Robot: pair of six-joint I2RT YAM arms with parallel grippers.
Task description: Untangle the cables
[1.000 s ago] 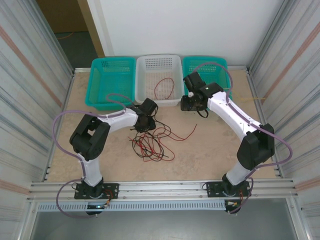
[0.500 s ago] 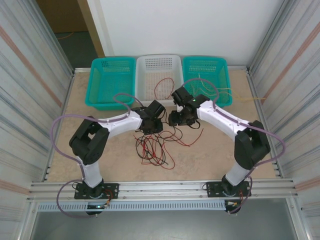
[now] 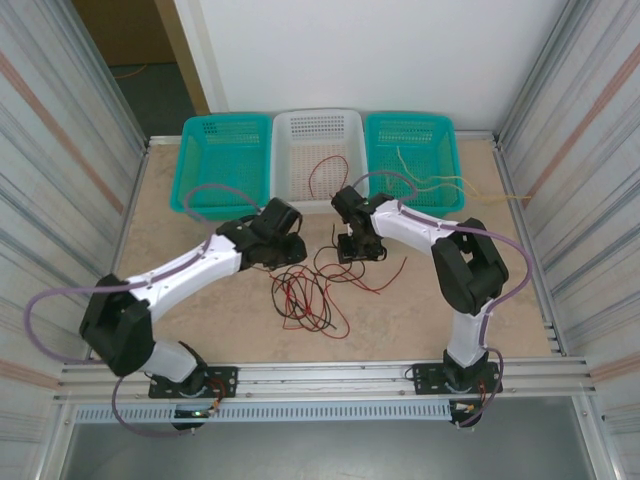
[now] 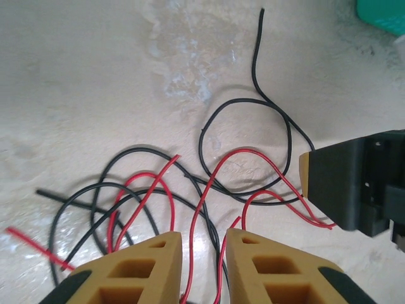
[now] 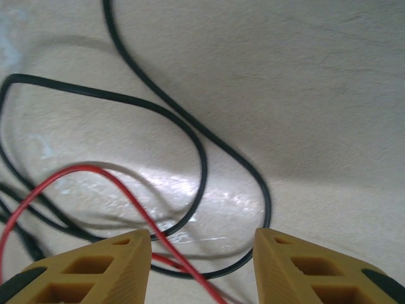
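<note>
Overhead, two teal baskets (image 3: pixel 228 122) flank one white basket (image 3: pixel 318 114); the cables (image 3: pixel 300 298) sprawl left-to-right near left pincer (image 4: pixel 202 237) and right pincer (image 5: pixel 201 232), both parted.

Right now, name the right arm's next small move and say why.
Probably lower the right end effector a little and close on the red cable: its fingers stand open just above the table, and that cable runs between them, crossing a black cable.

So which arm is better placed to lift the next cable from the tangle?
Right, probably: the right hand straddles a red cable, ready to pinch it. The left hand hangs partly open high above the cables, gripping nothing.
</note>
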